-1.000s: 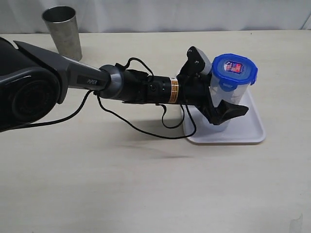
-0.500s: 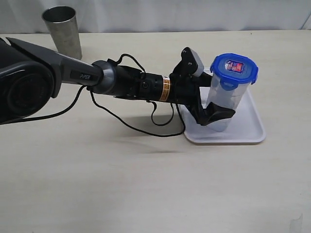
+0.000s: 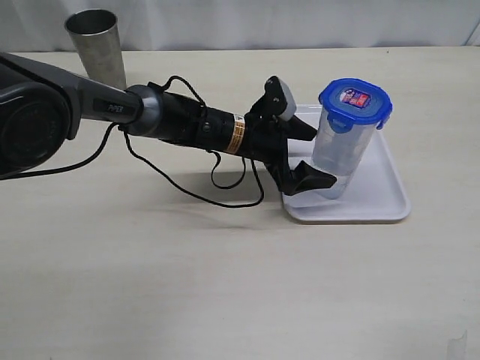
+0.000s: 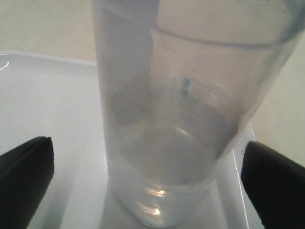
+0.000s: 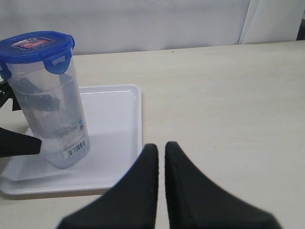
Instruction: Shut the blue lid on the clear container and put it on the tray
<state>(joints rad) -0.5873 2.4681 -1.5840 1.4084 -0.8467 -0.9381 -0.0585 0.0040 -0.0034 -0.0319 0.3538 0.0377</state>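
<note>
On the flat white rectangular plastic tray (image 3: 384, 196) stands the tall clear plastic container (image 3: 346, 142), capped by the bright blue snap-lock lid (image 3: 355, 100). The left gripper (image 3: 324, 157) gapes wide, one jaw on either side of the container, not touching it. The right gripper (image 5: 161, 149) is pinched nearly together, empty.

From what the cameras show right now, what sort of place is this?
Probably a robot lab bench: a beige table before a white curtain, a cabled robot arm, and just a few props, a steel cup, a white tray and a lidded clear container.
</note>
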